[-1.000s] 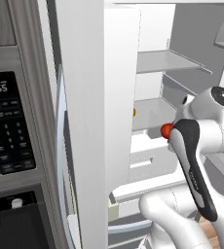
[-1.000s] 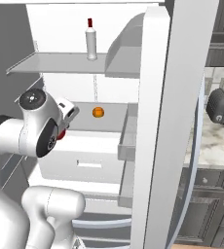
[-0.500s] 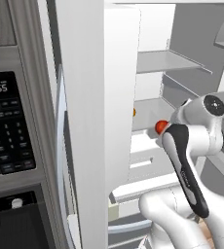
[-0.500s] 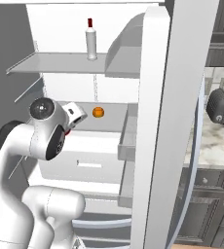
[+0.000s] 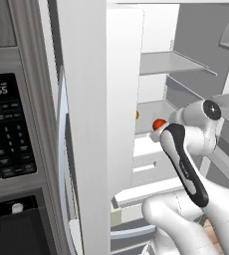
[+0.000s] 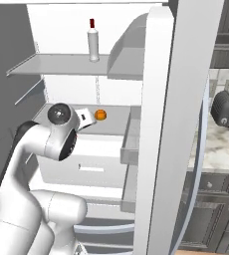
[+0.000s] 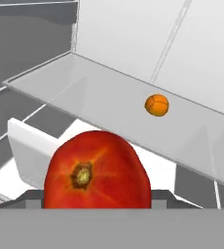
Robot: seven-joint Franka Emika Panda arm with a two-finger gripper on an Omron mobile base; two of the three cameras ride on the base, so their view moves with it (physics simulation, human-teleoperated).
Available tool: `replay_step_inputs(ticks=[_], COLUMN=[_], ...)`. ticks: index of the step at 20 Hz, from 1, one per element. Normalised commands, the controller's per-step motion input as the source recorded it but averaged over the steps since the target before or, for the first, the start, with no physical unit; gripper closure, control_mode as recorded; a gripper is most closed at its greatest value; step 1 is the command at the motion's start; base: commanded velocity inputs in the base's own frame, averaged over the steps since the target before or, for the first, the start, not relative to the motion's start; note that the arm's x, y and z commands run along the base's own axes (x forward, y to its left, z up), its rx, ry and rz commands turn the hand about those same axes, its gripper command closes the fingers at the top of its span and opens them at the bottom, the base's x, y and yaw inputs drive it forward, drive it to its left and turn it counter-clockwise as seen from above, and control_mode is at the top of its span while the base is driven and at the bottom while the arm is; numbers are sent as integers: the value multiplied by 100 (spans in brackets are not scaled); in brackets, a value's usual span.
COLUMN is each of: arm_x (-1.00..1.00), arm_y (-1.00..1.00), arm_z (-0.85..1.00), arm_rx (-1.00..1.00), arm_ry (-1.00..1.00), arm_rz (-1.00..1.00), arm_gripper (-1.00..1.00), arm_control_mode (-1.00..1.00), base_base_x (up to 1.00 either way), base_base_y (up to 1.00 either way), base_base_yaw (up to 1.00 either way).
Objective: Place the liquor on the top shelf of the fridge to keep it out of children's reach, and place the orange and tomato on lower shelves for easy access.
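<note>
My gripper is shut on the tomato, a glossy red ball that looms large and close in the hand view. It hovers at the front edge of a lower shelf inside the open fridge. The orange lies further back on that same shelf, also seen as a small ball just right of my hand. The liquor, a clear bottle with a red cap, stands upright on the top shelf. The tomato hides the fingertips in the hand view.
The fridge's open left door stands close on my left, with the microwave beyond it. The open right door carries grey bins. White drawers lie below the shelf. A toaster sits on the counter.
The arm has carried the tomato further into the fridge, up to the lower shelf and closer to the orange. The liquor and the orange have not moved.
</note>
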Motion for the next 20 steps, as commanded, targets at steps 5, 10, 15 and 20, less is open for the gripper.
replay_step_inputs(ticks=[5, 10, 15, 20], arm_x=[51, 58, 69, 72], arm_y=[0, 7, 1, 0], arm_z=[-19, -24, -24, -21], arm_rx=[16, 2, 0, 0], arm_ry=[0, 0, 3, 6], arm_rz=[-9, -9, -8, -4], arm_gripper=[100, 100, 100, 100], arm_control_mode=[-100, -100, -100, -100], base_base_x=[0, 0, 0, 0], base_base_y=[0, 0, 0, 0], base_base_yaw=[0, 0, 0, 0])
